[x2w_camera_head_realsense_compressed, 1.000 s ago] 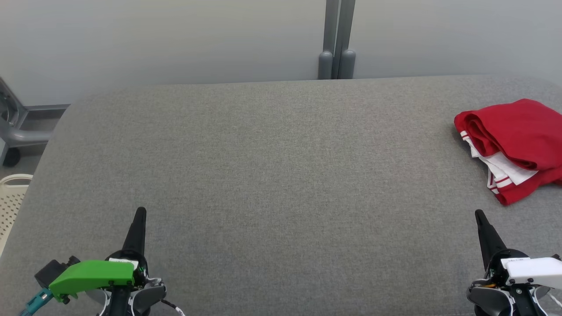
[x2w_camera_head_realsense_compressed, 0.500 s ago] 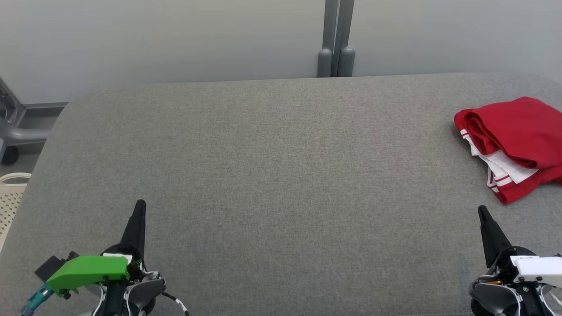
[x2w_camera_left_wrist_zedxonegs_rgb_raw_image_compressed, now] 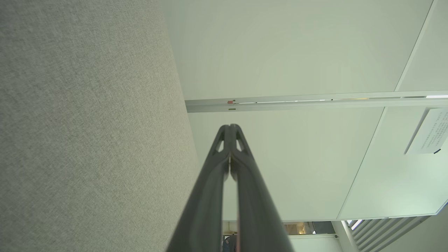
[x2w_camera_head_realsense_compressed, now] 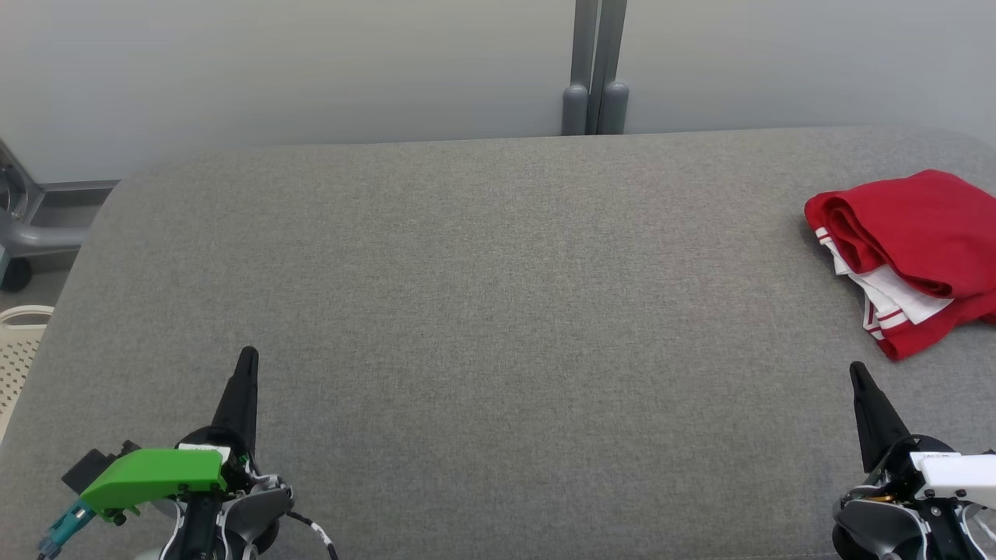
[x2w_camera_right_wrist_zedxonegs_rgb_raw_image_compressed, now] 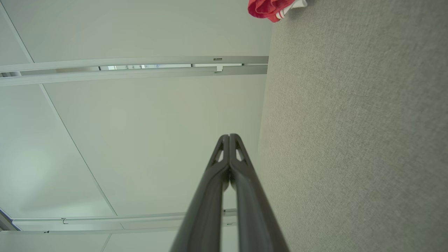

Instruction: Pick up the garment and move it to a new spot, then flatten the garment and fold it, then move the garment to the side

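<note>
Grey fabric covers the bench (x2w_camera_head_realsense_compressed: 498, 295) before you. At its near edge your left tool (x2w_camera_head_realsense_compressed: 247, 355) and right tool (x2w_camera_head_realsense_compressed: 856, 368) both sit pinched shut, holding nothing. Farther back, the folded red-and-white garment (x2w_camera_head_realsense_compressed: 914, 241) lies at the bench's right end, apart from both tools.

Table (x2w_camera_head_realsense_compressed: 482, 295) grey woven cloth (matt); garment (x2w_camera_head_realsense_compressed: 918, 233) soft fabric.

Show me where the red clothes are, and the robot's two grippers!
red garment (x2w_camera_head_realsense_compressed: 918, 222), head view, its red top fold.
left gripper (x2w_camera_head_realsense_compressed: 247, 356), head view, its shut fingertips.
right gripper (x2w_camera_head_realsense_compressed: 856, 369), head view, its shut fingertips.
</note>
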Available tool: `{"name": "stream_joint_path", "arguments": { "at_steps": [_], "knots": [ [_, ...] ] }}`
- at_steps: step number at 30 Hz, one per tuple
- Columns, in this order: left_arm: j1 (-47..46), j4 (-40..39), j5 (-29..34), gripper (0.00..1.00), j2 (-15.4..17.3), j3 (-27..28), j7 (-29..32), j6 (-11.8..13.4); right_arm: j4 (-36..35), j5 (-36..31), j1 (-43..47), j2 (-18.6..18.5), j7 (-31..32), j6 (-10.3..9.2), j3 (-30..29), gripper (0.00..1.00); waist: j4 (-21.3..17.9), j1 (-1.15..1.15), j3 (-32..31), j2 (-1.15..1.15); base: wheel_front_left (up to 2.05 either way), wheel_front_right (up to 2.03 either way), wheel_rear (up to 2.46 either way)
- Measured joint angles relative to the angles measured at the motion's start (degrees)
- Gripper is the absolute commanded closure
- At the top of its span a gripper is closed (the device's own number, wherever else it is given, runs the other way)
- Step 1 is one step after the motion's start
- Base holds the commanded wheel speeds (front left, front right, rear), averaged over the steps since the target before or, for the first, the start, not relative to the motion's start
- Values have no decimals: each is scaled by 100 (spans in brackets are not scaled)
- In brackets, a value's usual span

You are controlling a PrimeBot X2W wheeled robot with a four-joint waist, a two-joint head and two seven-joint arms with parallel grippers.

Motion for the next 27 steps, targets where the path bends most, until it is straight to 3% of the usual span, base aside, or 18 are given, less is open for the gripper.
{"name": "stream_joint_path", "arguments": {
  "at_steps": [27],
  "knots": [
    [-1,0,0,100,-1,0,0,0,-1,0,-1,0,0,0,-1,100,0,0,0,0,0,0,0]
  ]
}}
